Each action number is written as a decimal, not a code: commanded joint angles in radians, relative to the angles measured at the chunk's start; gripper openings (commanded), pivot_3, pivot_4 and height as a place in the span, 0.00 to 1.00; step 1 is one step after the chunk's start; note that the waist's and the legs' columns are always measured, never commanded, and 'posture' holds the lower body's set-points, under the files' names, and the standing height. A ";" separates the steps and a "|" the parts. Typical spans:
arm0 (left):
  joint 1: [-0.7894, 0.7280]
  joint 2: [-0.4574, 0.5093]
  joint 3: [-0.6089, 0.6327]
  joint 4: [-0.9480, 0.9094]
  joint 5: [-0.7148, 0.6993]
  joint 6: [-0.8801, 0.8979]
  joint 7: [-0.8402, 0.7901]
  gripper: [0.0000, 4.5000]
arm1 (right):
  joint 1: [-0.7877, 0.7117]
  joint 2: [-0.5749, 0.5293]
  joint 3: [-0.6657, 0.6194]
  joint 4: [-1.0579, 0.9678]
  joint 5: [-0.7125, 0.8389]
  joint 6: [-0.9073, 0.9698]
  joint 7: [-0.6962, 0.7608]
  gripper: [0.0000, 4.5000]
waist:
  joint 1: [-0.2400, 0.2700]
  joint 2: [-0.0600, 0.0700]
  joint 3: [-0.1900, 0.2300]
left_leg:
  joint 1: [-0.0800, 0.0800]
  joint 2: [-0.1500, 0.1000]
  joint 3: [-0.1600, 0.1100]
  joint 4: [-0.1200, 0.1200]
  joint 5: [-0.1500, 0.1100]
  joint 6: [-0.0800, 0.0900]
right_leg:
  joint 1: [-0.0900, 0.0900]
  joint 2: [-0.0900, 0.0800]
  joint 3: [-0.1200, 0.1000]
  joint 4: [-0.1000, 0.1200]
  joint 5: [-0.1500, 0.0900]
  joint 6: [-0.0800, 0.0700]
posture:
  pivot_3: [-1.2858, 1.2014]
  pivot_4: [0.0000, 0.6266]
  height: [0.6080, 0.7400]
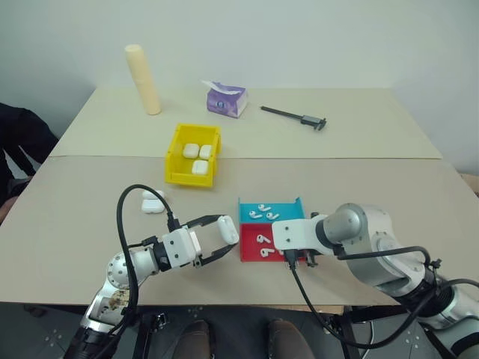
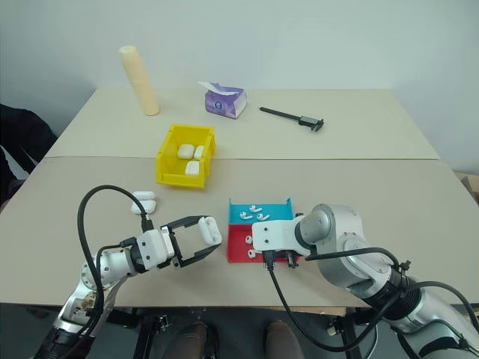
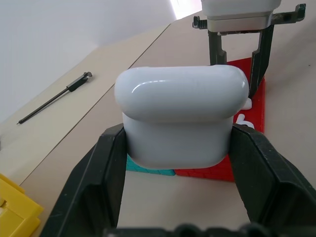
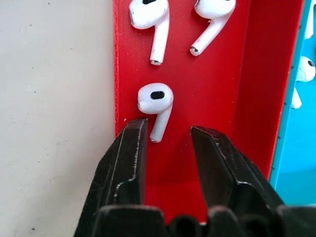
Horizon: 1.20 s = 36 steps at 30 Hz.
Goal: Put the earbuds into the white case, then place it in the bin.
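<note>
The left tool grips a white case beside the red tray; the right tool, parted, hovers over that tray's earbuds on the beige table.

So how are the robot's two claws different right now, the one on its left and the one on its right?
The left gripper is clamped on a white case and points level; the right gripper holds nothing and points down into the red tray. The left's jaws grip the case's sides; the right's stand apart beside an earbud's stem. Both have two black fingers.
</note>
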 commanded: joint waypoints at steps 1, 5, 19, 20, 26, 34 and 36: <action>-0.010 0.003 0.004 -0.007 -0.003 -0.027 0.007 0.61 | 0.004 -0.047 -0.025 -0.051 0.034 -0.044 0.020 0.37 | 0.000 0.000 0.000 | 0.000 0.000 0.000 0.000 0.000 0.000 | 0.000 0.000 0.000 0.000 0.000 0.000 | 0.52 0.24 1.00; -0.007 0.003 0.004 -0.007 0.002 -0.031 0.011 0.61 | -0.023 -0.039 -0.040 -0.083 0.093 -0.043 0.034 0.37 | -0.001 0.000 0.000 | 0.000 0.000 -0.001 0.000 0.000 0.000 | 0.000 0.000 0.000 0.000 0.000 0.000 | 0.52 0.24 1.00; 0.011 0.004 0.003 -0.021 0.013 -0.027 0.030 0.61 | -0.075 -0.013 0.001 -0.048 0.132 -0.009 -0.002 0.37 | -0.001 0.000 0.000 | 0.000 0.000 -0.002 0.000 0.000 0.000 | 0.000 0.000 0.000 0.000 0.000 0.000 | 0.52 0.24 1.00; 0.012 0.005 0.004 -0.022 0.013 -0.026 0.031 0.61 | -0.073 -0.012 0.007 -0.044 0.129 -0.013 -0.006 0.37 | -0.001 0.000 0.000 | 0.000 0.000 -0.002 0.000 0.000 0.000 | 0.000 0.000 0.000 0.000 0.000 0.000 | 0.52 0.24 1.00; 0.014 0.009 0.007 -0.027 0.016 -0.023 0.031 0.61 | -0.064 -0.010 0.037 -0.021 0.114 -0.043 -0.036 0.37 | -0.001 0.000 0.000 | 0.000 0.000 -0.002 0.000 0.000 0.000 | 0.000 0.000 0.000 0.000 0.000 0.000 | 0.52 0.24 1.00; 0.015 0.014 0.006 -0.032 0.015 -0.019 0.030 0.61 | -0.064 -0.008 0.051 -0.001 0.109 -0.061 -0.056 0.37 | -0.001 0.000 0.000 | 0.000 0.000 -0.001 0.000 0.000 0.000 | 0.000 0.000 0.000 0.000 0.000 0.000 | 0.52 0.24 1.00; 0.015 0.014 0.006 -0.031 0.016 -0.020 0.030 0.61 | -0.064 -0.008 0.049 -0.003 0.116 -0.063 -0.054 0.37 | -0.001 0.000 0.000 | 0.000 0.000 -0.002 0.000 0.000 0.000 | 0.000 0.000 0.000 0.000 0.000 0.000 | 0.52 0.24 1.00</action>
